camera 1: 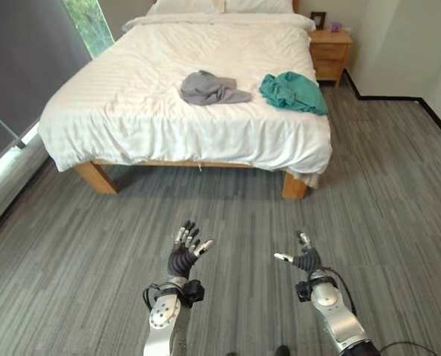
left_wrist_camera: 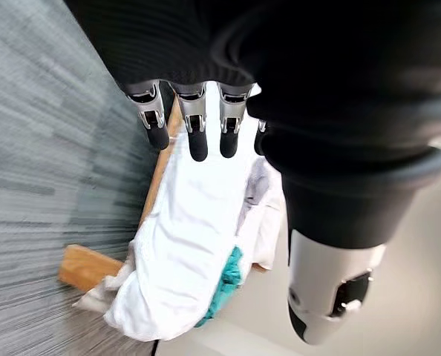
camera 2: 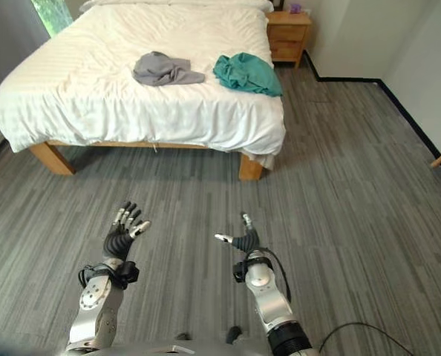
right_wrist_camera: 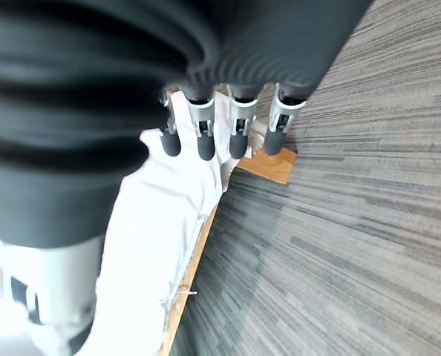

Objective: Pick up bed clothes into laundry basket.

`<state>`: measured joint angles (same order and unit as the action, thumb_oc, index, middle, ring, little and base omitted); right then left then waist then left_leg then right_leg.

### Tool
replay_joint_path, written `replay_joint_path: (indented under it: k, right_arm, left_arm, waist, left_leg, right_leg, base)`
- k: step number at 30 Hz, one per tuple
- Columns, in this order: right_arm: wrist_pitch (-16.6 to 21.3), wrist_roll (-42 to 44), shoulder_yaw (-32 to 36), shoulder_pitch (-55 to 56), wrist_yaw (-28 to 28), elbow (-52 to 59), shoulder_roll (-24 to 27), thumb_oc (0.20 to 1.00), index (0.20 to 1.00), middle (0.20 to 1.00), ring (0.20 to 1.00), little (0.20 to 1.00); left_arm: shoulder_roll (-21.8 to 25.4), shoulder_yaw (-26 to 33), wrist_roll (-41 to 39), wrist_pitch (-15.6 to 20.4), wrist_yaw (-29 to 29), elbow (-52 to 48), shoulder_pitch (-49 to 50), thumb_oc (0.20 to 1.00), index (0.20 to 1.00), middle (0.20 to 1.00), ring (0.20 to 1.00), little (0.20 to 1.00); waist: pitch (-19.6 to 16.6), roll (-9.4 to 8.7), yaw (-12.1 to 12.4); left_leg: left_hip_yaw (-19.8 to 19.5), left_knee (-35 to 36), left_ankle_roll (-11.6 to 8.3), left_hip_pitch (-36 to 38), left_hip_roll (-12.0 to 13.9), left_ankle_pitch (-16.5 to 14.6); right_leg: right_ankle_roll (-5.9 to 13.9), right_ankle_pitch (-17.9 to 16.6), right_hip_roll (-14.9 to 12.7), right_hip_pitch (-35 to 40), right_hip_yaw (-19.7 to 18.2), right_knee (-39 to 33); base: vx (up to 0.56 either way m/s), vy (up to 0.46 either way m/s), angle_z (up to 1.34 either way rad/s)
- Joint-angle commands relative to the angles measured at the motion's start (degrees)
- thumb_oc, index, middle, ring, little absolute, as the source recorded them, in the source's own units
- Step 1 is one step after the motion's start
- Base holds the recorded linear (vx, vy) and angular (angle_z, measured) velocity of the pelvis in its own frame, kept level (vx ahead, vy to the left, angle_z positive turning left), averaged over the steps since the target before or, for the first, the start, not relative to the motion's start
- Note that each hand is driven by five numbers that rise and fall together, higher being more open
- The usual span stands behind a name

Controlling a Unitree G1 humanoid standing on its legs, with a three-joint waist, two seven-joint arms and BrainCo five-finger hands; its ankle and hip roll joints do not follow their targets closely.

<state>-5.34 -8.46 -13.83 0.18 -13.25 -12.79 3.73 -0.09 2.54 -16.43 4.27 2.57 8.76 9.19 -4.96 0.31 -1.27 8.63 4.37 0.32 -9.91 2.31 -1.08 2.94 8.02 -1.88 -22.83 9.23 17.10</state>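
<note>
Both hands hang empty over the carpet short of the bed (camera 1: 131,111), left hand (camera 1: 185,251) and right hand (camera 1: 304,259) with fingers spread. I'd walk closer first, then reach the grey garment (camera 1: 209,89) beside the teal garment (camera 1: 293,92), near the foot edge of the mattress

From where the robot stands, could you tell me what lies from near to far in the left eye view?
Left hand and right hand, both open over the grey floor → bed with the grey garment and teal garment → wooden nightstand.
</note>
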Motion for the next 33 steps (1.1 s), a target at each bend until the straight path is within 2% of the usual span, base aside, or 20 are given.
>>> replay_joint_path:
  k: [1,2,3,4,5,6,7,8,9,11,13,14,15,17,19,22,23,28,30,33]
  right_arm:
    - [3.0,0.2,0.8,0.8,-0.5,2.6,-0.7,1.0,1.0,1.0,1.0,1.0]
    - [3.1,-0.7,0.8,1.2,-0.9,4.2,0.6,1.0,1.0,1.0,1.0,1.0]
    - [3.0,-2.6,-0.2,1.3,-1.0,1.7,1.2,1.0,1.0,1.0,1.0,1.0]
    - [2.9,-3.1,-0.4,1.2,-1.0,0.6,1.3,1.0,1.0,1.0,1.0,1.0]
    - [2.6,-3.4,-0.6,0.9,-0.9,0.0,1.4,1.0,1.0,1.0,1.0,1.0]
    - [2.6,-3.4,-0.6,0.9,-0.9,0.0,1.4,1.0,1.0,1.0,1.0,1.0]
    - [2.3,-4.0,-0.8,-0.6,-1.5,-0.8,1.9,1.0,1.0,1.0,1.0,1.0]
    - [2.4,-4.1,-0.8,-0.8,-1.5,-0.9,1.8,1.0,1.0,1.0,1.0,1.0]
    - [2.6,-4.4,-0.9,-1.8,-1.8,-1.4,2.2,1.0,1.0,1.0,1.0,1.0]
    - [2.5,-4.5,-1.0,-2.5,-1.8,-1.4,2.1,1.0,1.0,1.0,1.0,1.0]
    - [2.5,-5.2,-2.4,-3.4,-1.4,-2.7,1.5,1.0,1.0,1.0,1.0,1.0]
    - [2.5,-5.2,-2.5,-3.3,-1.4,-2.8,1.6,1.0,1.0,1.0,1.0,1.0]
    - [2.8,-5.7,-3.6,-4.1,-1.3,-4.4,1.1,1.0,1.0,1.0,1.0,1.0]
    - [3.2,-6.4,-4.2,-4.5,-1.6,-5.3,1.2,1.0,1.0,1.0,1.0,1.0]
    - [3.5,-7.1,-4.1,-4.7,-1.9,-5.5,1.9,1.0,1.0,1.0,1.0,1.0]
    - [3.5,-7.2,-4.3,-4.9,-1.3,-4.6,2.3,1.0,1.0,1.0,1.0,1.0]
    - [3.3,-7.2,-4.4,-4.5,-1.0,-4.5,2.1,1.0,1.0,1.0,1.0,1.0]
    - [3.9,-7.3,-4.7,-3.0,-1.0,-4.8,1.4,1.0,1.0,1.0,1.0,1.0]
    - [4.3,-7.5,-2.9,-4.0,-2.2,-2.7,2.4,1.0,1.0,1.0,1.0,1.0]
    - [3.9,-8.8,-2.0,-6.6,-3.1,-1.2,3.8,1.0,1.0,1.0,1.0,1.0]
  left_arm:
    - [2.3,-1.0,2.0,1.1,0.5,-1.3,-1.4,1.0,1.0,1.0,1.0,1.0]
    - [2.2,-1.1,2.1,0.6,0.3,-1.4,-1.3,1.0,1.0,1.0,1.0,1.0]
    - [0.7,-1.7,2.8,0.5,0.4,-0.4,0.3,1.0,1.0,1.0,1.0,1.0]
    - [0.0,-1.7,2.9,0.9,0.0,-0.1,0.9,1.0,1.0,1.0,1.0,1.0]
    - [-0.4,-1.5,2.9,1.1,-0.4,-0.2,1.2,1.0,1.0,1.0,1.0,1.0]
    - [-0.4,-1.5,2.9,1.1,-0.4,-0.2,1.2,1.0,1.0,1.0,1.0,1.0]
    - [-1.6,-1.9,2.2,2.1,-0.9,0.4,0.8,1.0,1.0,1.0,1.0,1.0]
    - [-1.6,-1.9,2.2,2.1,-0.9,0.5,0.6,1.0,1.0,1.0,1.0,1.0]
    - [-2.2,-2.5,1.7,3.1,-0.9,0.6,0.4,1.0,1.0,1.0,1.0,1.0]
    - [-2.6,-2.8,1.4,3.3,-0.7,0.5,0.7,1.0,1.0,1.0,1.0,1.0]
    - [-2.9,-1.9,0.7,3.5,-1.1,-0.4,2.7,1.0,1.0,1.0,1.0,1.0]
    - [-2.9,-1.9,0.7,3.5,-1.1,-0.5,2.9,1.0,1.0,1.0,1.0,1.0]
    - [-2.9,-1.2,-0.2,4.1,-1.4,-0.7,3.6,1.0,1.0,1.0,1.0,1.0]
    - [-2.9,-1.1,-0.4,4.4,-1.5,-0.7,3.5,1.0,1.0,1.0,1.0,1.0]
    - [-2.5,-1.6,-0.5,4.1,-1.3,-0.6,2.8,1.0,1.0,1.0,1.0,1.0]
    - [-2.2,-1.7,-0.2,3.7,-2.6,0.9,1.0,1.0,1.0,1.0,1.0,1.0]
    - [-2.1,-1.6,-0.1,3.7,-2.6,1.0,1.2,1.0,1.0,1.0,1.0,1.0]
    - [-0.9,-1.9,-0.2,2.9,-1.9,0.3,1.7,1.0,1.0,1.0,1.0,1.0]
    - [0.5,-2.3,-0.7,2.6,-1.3,1.0,1.1,1.0,1.0,1.0,1.0,1.0]
    - [1.3,-2.3,-0.7,2.6,-0.9,2.2,-1.0,1.0,1.0,1.0,1.0,1.0]
  waist:
    - [-2.5,-2.55,-1.4]
    - [-2.5,-2.81,-1.4]
    - [-2.2,-3.07,-1.8]
    - [-1.8,-3.42,-1.8]
    - [-1.1,-3.85,-1.7]
    - [-1.2,-3.76,-1.8]
    - [0.3,-4.99,-0.9]
    - [0.1,-4.86,-1.2]
    - [0.1,-5.15,-0.5]
    - [0.0,-4.93,0.2]
    - [-0.4,-3.99,2.0]
    - [-0.3,-4.21,2.2]
    - [0.3,-3.22,3.7]
    - [0.7,-2.85,3.9]
    - [0.8,-2.46,3.1]
    - [0.4,-2.81,1.3]
    - [0.1,-2.66,1.2]
    - [-1.3,-2.87,1.4]
    - [-1.0,-2.78,0.7]
    - [-1.2,-1.76,0.7]
  left_leg:
    - [0.5,0.6,-3.8,9.3,0.9,-3.9]
    - [0.3,0.6,-3.95,11.9,0.5,-6.0]
    - [0.2,-3.1,-4.78,16.3,0.0,-6.3]
    - [0.4,-11.8,-5.64,14.9,0.1,-6.2]
    - [0.3,-23.8,-6.45,9.5,0.9,-4.9]
    - [0.2,-24.1,-6.47,9.3,1.0,-5.0]
    - [-2.5,-38.8,-7.51,0.7,0.4,-0.7]
    - [-2.9,-39.8,-7.47,-0.4,0.5,-0.9]
    - [-5.8,-42.1,-6.23,-6.5,-2.0,-1.1]
    - [-6.7,-40.5,-4.93,-8.9,-3.6,-3.0]
    - [-7.2,-25.8,-2.7,-9.8,-4.9,-3.2]
    - [-6.9,-24.4,-2.74,-8.8,-5.0,-2.8]
    - [-6.8,-12.6,-2.75,-7.0,-3.6,3.2]
    - [-4.7,-7.8,-3.16,-6.8,-2.1,5.5]
    - [7.8,0.2,-3.52,-4.5,3.3,8.1]
    - [22.1,0.6,-3.69,-2.8,10.9,9.4]
    - [23.4,0.6,-3.66,-1.1,10.9,10.2]
    - [23.4,0.6,-2.18,3.5,7.4,10.4]
    - [22.5,0.6,-1.31,4.7,7.2,9.2]
    - [22.3,0.6,-1.37,4.7,8.6,8.5]
  right_leg:
    - [1.17,-17.8,-2.6,2.5,-0.8,-21.4]
    - [0.48,-17.6,-3.2,4.0,0.2,-21.8]
    - [-2.23,-18.1,-3.0,8.6,0.3,-22.0]
    - [-2.2,-18.0,-3.4,11.0,0.6,-22.1]
    - [-1.75,-17.1,-4.3,13.1,1.3,-22.1]
    - [-1.75,-17.1,-4.2,13.1,1.4,-22.1]
    - [-2.19,-15.5,-5.0,15.2,1.3,-22.1]
    - [-2.2,-15.5,-5.0,14.8,1.6,-22.1]
    - [-2.48,-13.9,-4.8,15.5,1.3,-22.1]
    - [-2.71,-12.7,-4.3,16.5,0.7,-22.1]
    - [-2.97,-10.1,-2.7,19.2,-0.6,-22.1]
    - [-3.0,-10.0,-2.9,19.5,-0.9,-22.1]
    - [-3.39,-8.1,-1.7,22.5,-1.9,-22.1]
    - [-3.42,-7.1,-1.3,24.0,-1.8,-22.1]
    - [-2.72,-5.6,-1.5,26.5,1.0,-22.1]
    - [-0.77,-4.5,-2.2,29.8,4.2,-22.1]
    - [-0.38,-4.4,-2.0,30.8,4.4,-22.1]
    - [3.96,-3.3,-3.9,32.6,6.8,-11.9]
    - [6.46,-11.2,-7.4,23.4,4.2,6.2]
    - [5.24,-10.6,-8.9,15.6,3.1,11.7]
  base:
    - [0.52,-0.152,0.13]
    - [0.51,-0.144,0.21]
    - [0.65,-0.217,0.1]
    - [0.62,-0.229,0.21]
    - [0.28,-0.13,0.19]
    - [0.26,-0.154,0.16]
    - [0.12,-0.089,-0.08]
    - [0.26,-0.113,-0.34]
    - [0.25,-0.025,-0.34]
    - [0.29,-0.01,-0.08]
    - [0.37,0.04,-0.23]
    - [0.45,0.092,-0.5]
    - [0.4,0.098,-0.71]
    - [0.34,0.089,-0.79]
    - [0.3,0.122,-0.23]
    - [0.41,0.204,0.12]
    - [0.39,0.159,0.27]
    - [0.38,0.209,0.71]
    - [0.35,0.184,0.84]
    - [0.23,0.079,0.6]
